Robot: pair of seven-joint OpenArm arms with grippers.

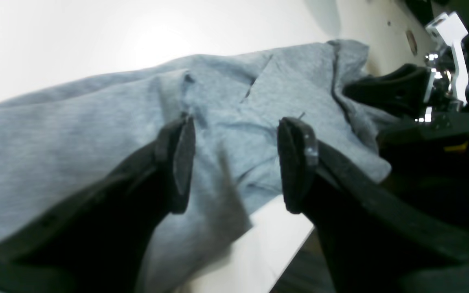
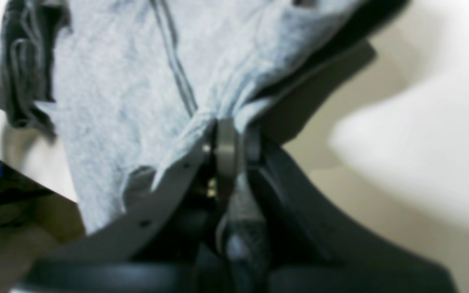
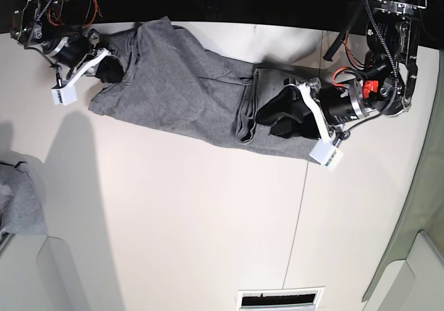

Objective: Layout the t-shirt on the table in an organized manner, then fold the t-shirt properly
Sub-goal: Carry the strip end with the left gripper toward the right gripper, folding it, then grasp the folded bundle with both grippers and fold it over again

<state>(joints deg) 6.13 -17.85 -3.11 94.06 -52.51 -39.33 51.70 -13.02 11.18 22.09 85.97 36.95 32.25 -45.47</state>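
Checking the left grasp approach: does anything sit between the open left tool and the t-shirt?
Nothing visible does. The left tool hangs open directly over the bunched t-shirt, with only grey fabric between its fingers.

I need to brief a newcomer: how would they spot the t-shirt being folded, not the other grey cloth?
On the white table, look along the far edge between the two arms. The t-shirt is the large grey spread there, unlike the small grey scrap at the side edge.

Heather-grey t-shirt with darker grey seams and folds, plain white table crossed by a thin dark seam line, black grippers — left gripper, right gripper — white brackets, red wiring
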